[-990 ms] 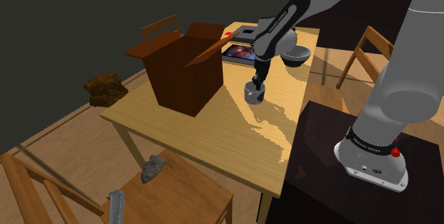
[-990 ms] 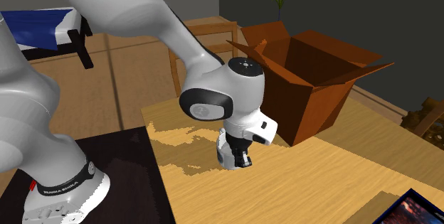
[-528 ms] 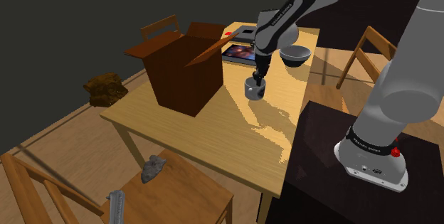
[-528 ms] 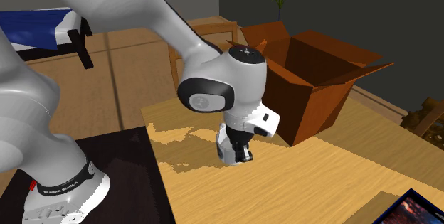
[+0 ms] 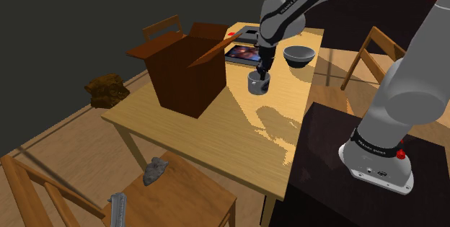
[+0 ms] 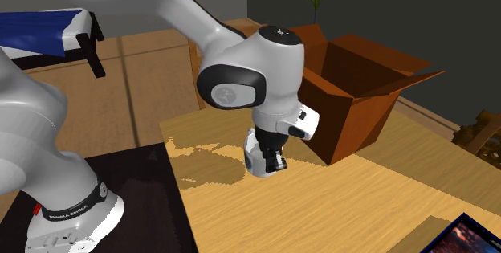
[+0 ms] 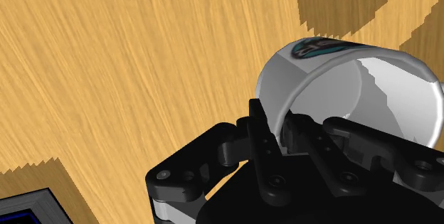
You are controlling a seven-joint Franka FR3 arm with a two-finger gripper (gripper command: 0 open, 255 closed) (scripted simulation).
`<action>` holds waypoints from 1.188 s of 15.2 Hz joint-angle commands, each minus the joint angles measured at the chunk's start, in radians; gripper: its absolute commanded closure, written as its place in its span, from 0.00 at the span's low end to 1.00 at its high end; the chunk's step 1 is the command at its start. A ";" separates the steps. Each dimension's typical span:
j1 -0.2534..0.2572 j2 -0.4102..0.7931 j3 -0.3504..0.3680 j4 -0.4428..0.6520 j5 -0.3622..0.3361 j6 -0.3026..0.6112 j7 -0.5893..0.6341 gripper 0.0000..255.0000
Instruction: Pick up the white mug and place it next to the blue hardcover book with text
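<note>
Wooden table (image 5: pixel 238 143), dim room, open cardboard box (image 5: pixel 184 74) on the half away from the stand.

- Gripper (image 5: pixel 260 76) is over the near half of the table. The fingers (image 7: pixel 260 134) are clamped on the rim wall of the white mug (image 5: pixel 257 85), one inside and one outside.
- Mug sits between the box and the dark bowl (image 5: pixel 298 56), well in from the far edge. The second exterior view suggests its base is just clear of the table, but I can't be sure.
- Book (image 5: pixel 241 54) lies flat just beyond the mug.

Orientation:
- Mouth up toward the hand, long axis close to vertical, leaning slightly off plumb in the second exterior view.
- Teal logo on the outer wall faces away from the fingers.
- Can't tell where the handle points.

Risks:
- One-wall pinch, so the mug could pivot or slip in the grip if the arm moves fast.
- Book is close, so overshoot would put the base on the cover, not beside it.
- Released with that lean, it could rock or tip.
- Bowl and box flap sit on either side, so a wide swing could clip one.
</note>
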 commanded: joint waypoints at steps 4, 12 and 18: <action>-0.002 -0.049 0.000 0.023 -0.020 -0.071 0.016 1.00; -0.005 -0.114 0.004 0.072 -0.042 -0.183 0.036 1.00; -0.008 -0.016 -0.010 0.220 -0.017 -0.237 0.004 1.00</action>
